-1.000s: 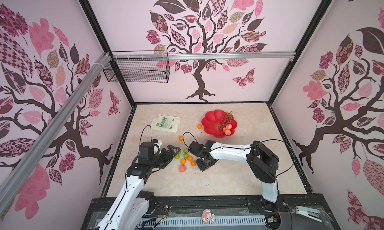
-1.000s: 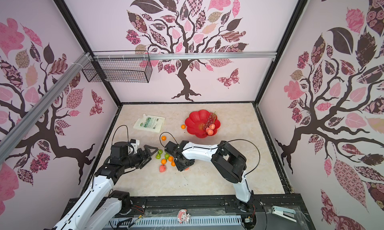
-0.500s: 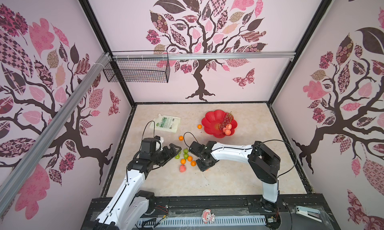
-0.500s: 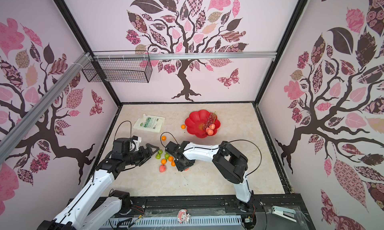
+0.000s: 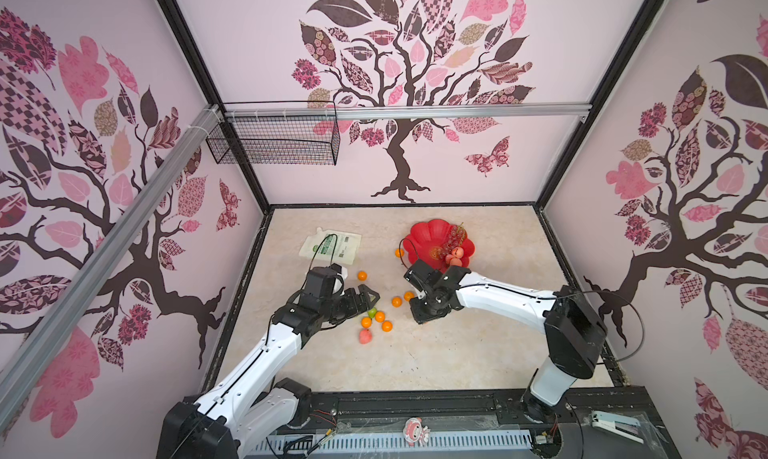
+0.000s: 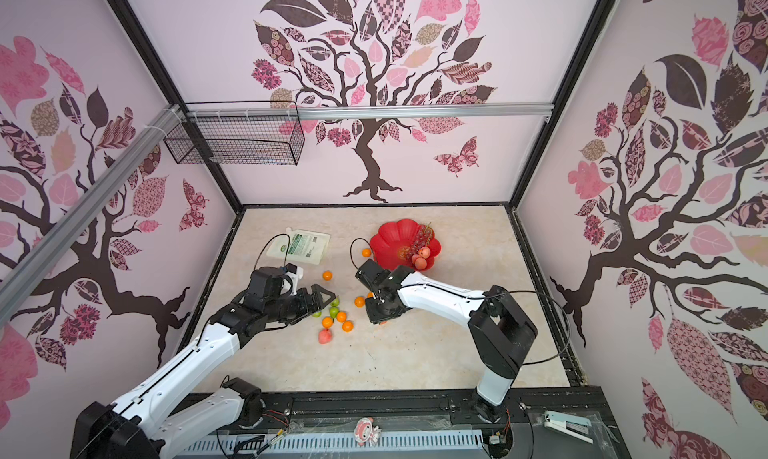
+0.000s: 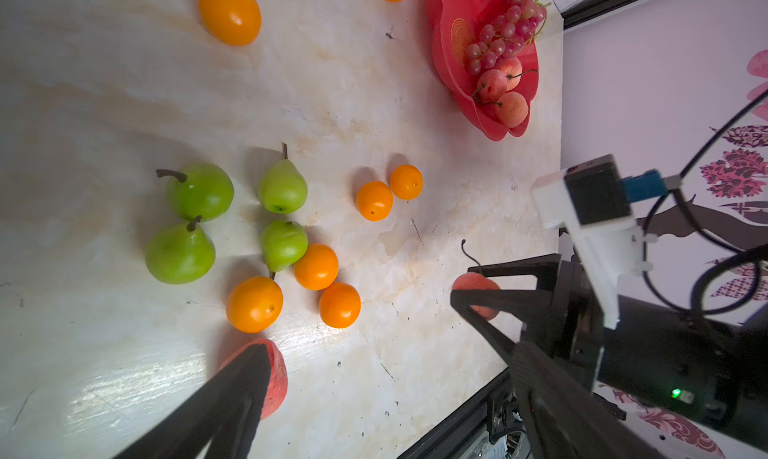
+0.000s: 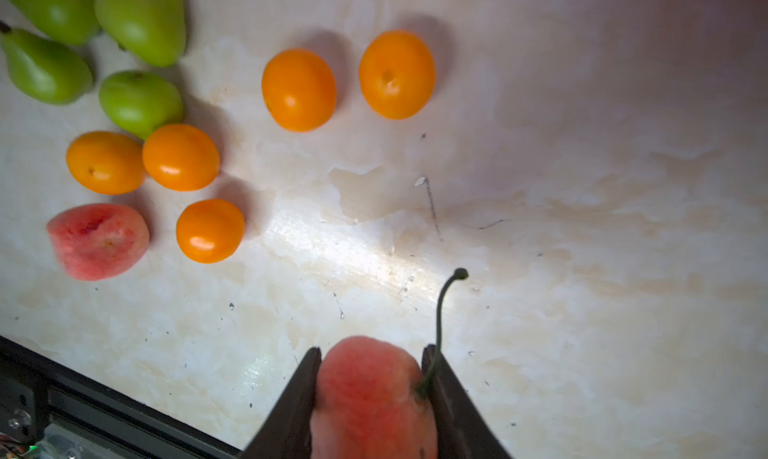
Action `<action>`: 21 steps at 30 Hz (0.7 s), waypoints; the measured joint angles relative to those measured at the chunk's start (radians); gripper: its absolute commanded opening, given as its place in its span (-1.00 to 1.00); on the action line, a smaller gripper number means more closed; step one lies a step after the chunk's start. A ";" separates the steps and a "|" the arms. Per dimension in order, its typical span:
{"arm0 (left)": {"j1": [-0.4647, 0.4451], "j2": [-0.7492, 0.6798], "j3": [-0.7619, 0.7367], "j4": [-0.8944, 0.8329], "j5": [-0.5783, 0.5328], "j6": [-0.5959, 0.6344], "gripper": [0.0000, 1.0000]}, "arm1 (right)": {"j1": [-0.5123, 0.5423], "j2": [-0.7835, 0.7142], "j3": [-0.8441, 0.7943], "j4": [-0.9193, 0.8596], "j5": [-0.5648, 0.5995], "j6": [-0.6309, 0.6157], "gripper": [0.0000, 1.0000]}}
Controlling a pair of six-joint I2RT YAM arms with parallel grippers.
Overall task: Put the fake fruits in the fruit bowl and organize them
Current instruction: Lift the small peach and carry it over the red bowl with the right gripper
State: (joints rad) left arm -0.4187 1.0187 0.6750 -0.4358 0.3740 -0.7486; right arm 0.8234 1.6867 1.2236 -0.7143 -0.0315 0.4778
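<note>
The right end effector (image 8: 372, 351) pinches a small pink-red plastic peach with a thin green stem (image 8: 370, 398) between its jaws, near the centre of both top views, low over the beige marbled counter (image 5: 478, 353). I cannot tell if the peach touches the counter. The left end effector (image 5: 368, 305) is spread wide and hangs left of centre, at the edge of the loose fruits: four green plastic pears (image 7: 199, 191), several orange plastic balls (image 7: 316, 266) and one more pink-red peach (image 5: 365, 336), all lying on the counter. The glossy red flower-shaped fruit bowl (image 5: 424, 236) stands just below the centre of the frame and holds a reddish-purple grape bunch (image 5: 454, 237) and three peaches (image 7: 513, 109). One orange ball (image 5: 399, 252) lies just beside the bowl's left rim. A flat white pouch with green label (image 5: 332, 247) lies further left.
</note>
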 measured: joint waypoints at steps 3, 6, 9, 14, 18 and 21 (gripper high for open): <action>-0.044 0.047 0.045 0.018 -0.029 -0.004 0.89 | -0.074 -0.033 0.000 0.002 -0.008 -0.011 -0.27; -0.086 0.103 0.090 0.042 -0.052 -0.003 0.89 | -0.151 -0.050 0.000 0.003 -0.011 -0.024 -0.27; -0.119 0.171 0.145 0.054 -0.062 -0.002 0.89 | -0.218 -0.051 0.008 0.001 -0.011 -0.039 -0.27; -0.134 0.284 0.251 0.079 -0.066 0.011 0.89 | -0.289 -0.024 0.106 -0.007 0.019 -0.064 -0.27; -0.129 0.343 0.316 0.103 -0.075 0.015 0.90 | -0.295 0.058 0.221 -0.005 0.061 -0.080 -0.27; -0.108 0.388 0.356 0.128 -0.070 0.015 0.90 | -0.295 0.144 0.309 -0.011 0.094 -0.091 -0.27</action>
State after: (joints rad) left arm -0.5262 1.4067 1.0309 -0.3077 0.3042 -0.7338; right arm 0.5282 1.8305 1.5322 -0.7250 0.0628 0.3866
